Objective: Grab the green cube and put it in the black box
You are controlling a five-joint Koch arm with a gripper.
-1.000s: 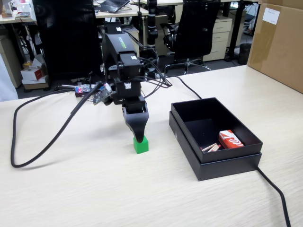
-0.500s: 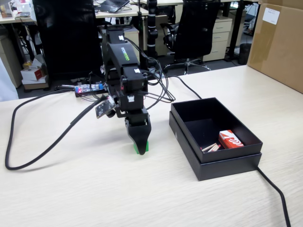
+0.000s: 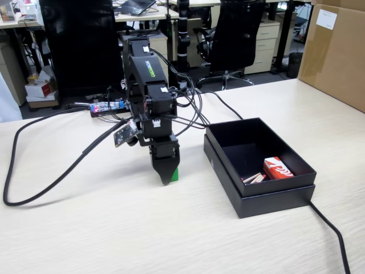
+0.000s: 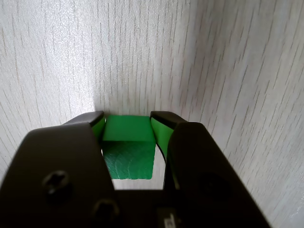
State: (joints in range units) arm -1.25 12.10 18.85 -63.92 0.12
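Wrist view: the cube (image 4: 128, 142) sits squarely between the fingers (image 4: 160, 130), which bracket both sides closely (contact unclear); the box (image 3: 259, 197) lies to the right

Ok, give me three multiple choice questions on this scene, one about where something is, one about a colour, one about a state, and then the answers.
1. Where is the green cube?
A. inside the black box
B. on the table between the gripper's fingers
C. on the brown carton

2. What colour is the small packet in the black box?
A. blue
B. yellow
C. red and white

3. How does the gripper stand to the cube?
A. fingers either side of it, close against its faces
B. raised well above it
C. over the box, away from it

Answers:
1 B, the wrist view shows the cube on the table between the two fingers.
2 C, the fixed view shows a red and white packet in the box's near right corner.
3 A, the wrist view shows a finger along each side of the cube.
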